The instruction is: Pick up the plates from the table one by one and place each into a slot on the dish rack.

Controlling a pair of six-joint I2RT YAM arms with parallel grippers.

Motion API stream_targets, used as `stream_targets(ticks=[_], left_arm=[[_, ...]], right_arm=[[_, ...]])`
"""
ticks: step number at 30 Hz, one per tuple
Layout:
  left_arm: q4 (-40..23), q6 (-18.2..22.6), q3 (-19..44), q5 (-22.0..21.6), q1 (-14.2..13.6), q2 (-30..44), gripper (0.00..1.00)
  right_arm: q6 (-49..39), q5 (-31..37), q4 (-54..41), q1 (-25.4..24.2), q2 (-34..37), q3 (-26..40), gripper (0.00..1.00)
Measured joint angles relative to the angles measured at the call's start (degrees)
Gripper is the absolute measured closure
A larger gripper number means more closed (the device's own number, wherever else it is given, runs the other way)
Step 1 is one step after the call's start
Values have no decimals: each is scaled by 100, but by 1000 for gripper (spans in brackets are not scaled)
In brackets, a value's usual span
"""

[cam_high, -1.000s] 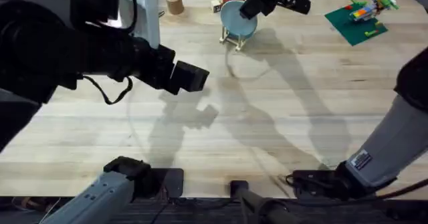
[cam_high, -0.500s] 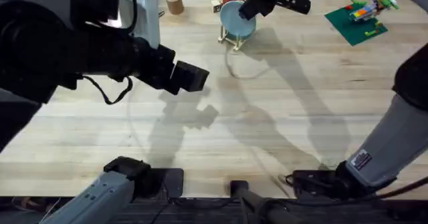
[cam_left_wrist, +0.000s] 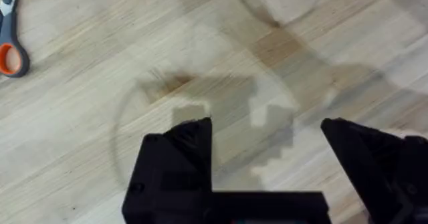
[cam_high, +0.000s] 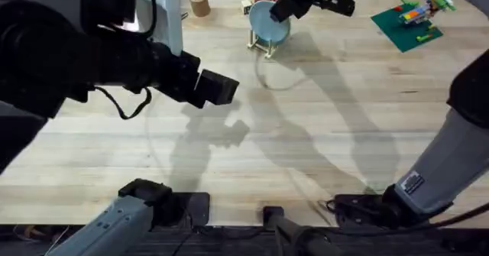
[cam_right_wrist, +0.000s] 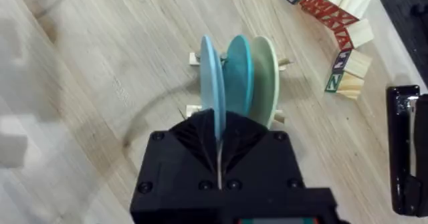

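Right gripper (cam_right_wrist: pixel 219 140) clamped on the rim of the pale sky blue plate (cam_right_wrist: pixel 211 77), which stood on edge in the dish rack (cam_high: pixel 263 46) at the table's (cam_high: pixel 321 126) far side, beside the teal plate (cam_right_wrist: pixel 239 73) and a cream-yellow plate (cam_right_wrist: pixel 265 80). Left gripper (cam_left_wrist: pixel 264 150) hovered above bare wood, fingers (cam_left_wrist: pixel 177 154) apart and empty. Scissors (cam_left_wrist: pixel 12 40) lay nearby; lettered blocks (cam_right_wrist: pixel 334 30) sat beyond the rack.

plates: pale blue (cam_right_wrist: pixel 210 77), teal (cam_right_wrist: pixel 239 73) | upright | dish rack (cam_right_wrist: pixel 194 58) slots
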Motion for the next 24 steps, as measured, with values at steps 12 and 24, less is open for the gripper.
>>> stream_targets(ticks=[12,24], left_arm=[[-2,0,0,0,0,0,6],[0,-1,0,1,0,0,6]], right_arm=[[212,0,-2,7,136,2,971],[251,-1,-2,7,136,2,928]])
